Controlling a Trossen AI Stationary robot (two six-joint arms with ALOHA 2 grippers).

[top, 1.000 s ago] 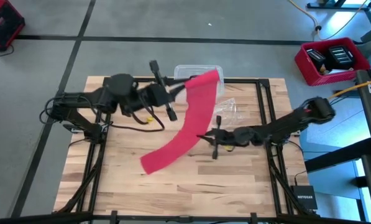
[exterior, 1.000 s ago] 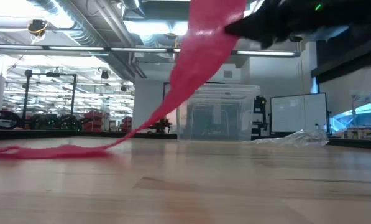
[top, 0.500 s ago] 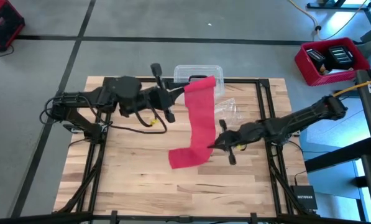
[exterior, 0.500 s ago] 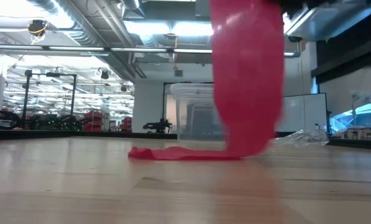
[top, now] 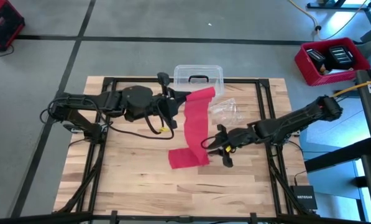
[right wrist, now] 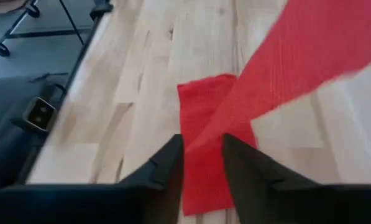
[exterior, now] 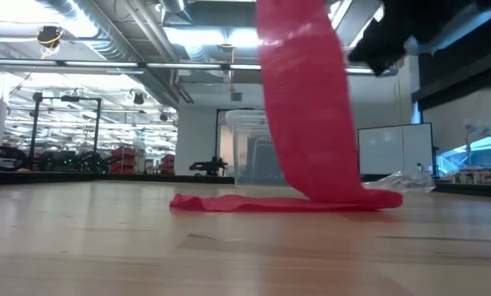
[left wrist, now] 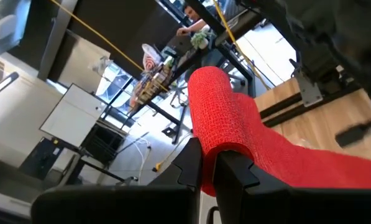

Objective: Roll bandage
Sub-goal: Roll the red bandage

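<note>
From above the bandage [top: 196, 124] drapes soft and light from the left gripper [top: 173, 102] to the table [top: 129, 180], low it hangs limp, left wrist shows fingers [left wrist: 225, 165] clamped on its end, right wrist shows fingers [right wrist: 247, 171] apart astride its edge, the likeliest place to pinch.

The bandage [top: 195, 124] is bright red all along its length — in the left wrist view its fabric [left wrist: 235, 134] shows a fine crinkled weave. The table [top: 135, 180] is pale blond wood in narrow planks, framed by black rails. Both arms are black, and a black cable [top: 165, 129] hangs under the left one. The lidded box [top: 197, 74] is clear plastic with a dark handle — beside it lies a clear crinkled wrapper [top: 225, 112]. A red crate [top: 331, 62] sits on the grey floor.
</note>
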